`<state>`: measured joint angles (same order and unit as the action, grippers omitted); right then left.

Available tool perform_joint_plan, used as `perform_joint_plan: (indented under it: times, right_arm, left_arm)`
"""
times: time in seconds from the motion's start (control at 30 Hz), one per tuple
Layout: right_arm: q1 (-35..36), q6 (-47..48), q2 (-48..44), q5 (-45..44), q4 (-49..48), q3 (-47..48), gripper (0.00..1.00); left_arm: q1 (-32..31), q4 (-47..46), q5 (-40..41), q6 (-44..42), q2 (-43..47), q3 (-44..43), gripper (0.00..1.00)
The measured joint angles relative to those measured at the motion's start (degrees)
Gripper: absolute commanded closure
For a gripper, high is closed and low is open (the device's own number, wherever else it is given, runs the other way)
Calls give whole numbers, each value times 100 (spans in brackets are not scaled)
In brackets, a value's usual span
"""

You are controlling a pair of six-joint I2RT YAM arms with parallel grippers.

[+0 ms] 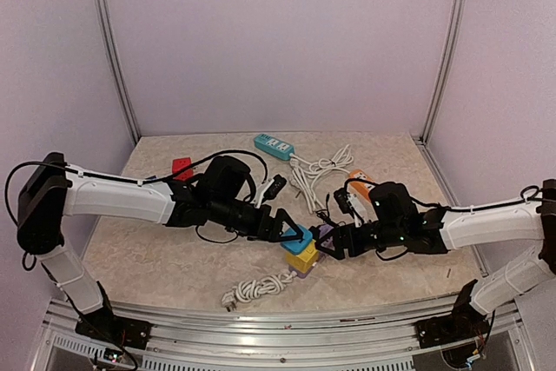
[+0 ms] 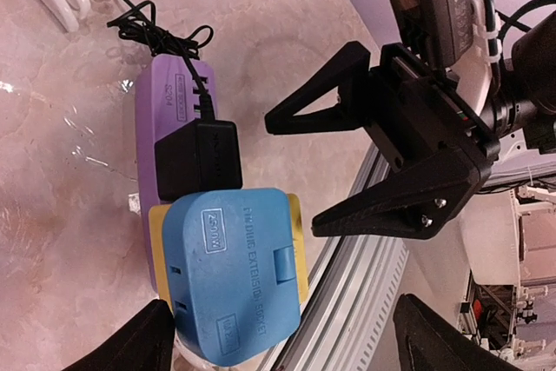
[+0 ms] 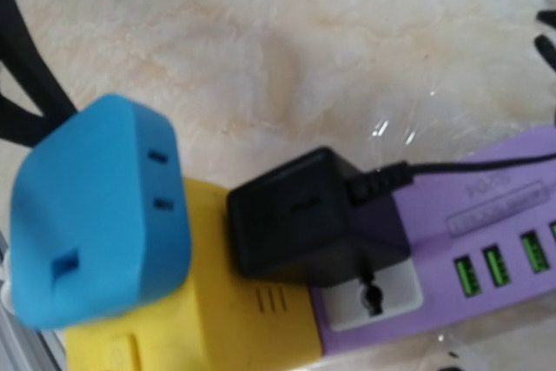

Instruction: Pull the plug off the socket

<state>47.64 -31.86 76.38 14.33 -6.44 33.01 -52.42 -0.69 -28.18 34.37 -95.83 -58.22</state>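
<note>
A purple power strip (image 2: 174, 102) lies on the table (image 1: 156, 249), with a yellow block (image 3: 217, 319) at its end. The left gripper (image 2: 287, 319), spread, flanks the blue adapter (image 2: 234, 275) on the block. The right gripper (image 2: 294, 173) hangs spread and empty. The black plug (image 3: 304, 215) sits in the strip.

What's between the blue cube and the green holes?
The black plug sits between the blue cube and the green holes on the purple strip, seen in the right wrist view.

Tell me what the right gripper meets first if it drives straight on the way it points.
Probably the black plug seated in the purple power strip: the right gripper, fingers open, points at it side-on. Depth is unclear; it might clip the blue adapter beside it first.
</note>
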Motion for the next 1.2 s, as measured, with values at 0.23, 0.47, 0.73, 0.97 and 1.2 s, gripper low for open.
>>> perform_joint_plan:
  times: [0.23,0.47,0.73,0.97,1.2]
  right_arm:
    - [61,-70,232,-7,-166,-4,24]
    - [66,-111,398,0,-442,-4,25]
    - [118,-149,577,-2,-645,63,27]
    - [127,-175,603,-15,-684,70,27]
    - [129,-212,638,-37,-713,70,29]
  left_arm:
    - [-146,52,-17,-22,-105,-234,21]
    - [-341,254,13,-146,-98,-570,26]
    - [-444,643,254,-262,-101,-732,43]
    - [-774,1554,1233,-616,-308,-1580,59]
    - [-1012,2124,1823,-896,-737,-2107,69]
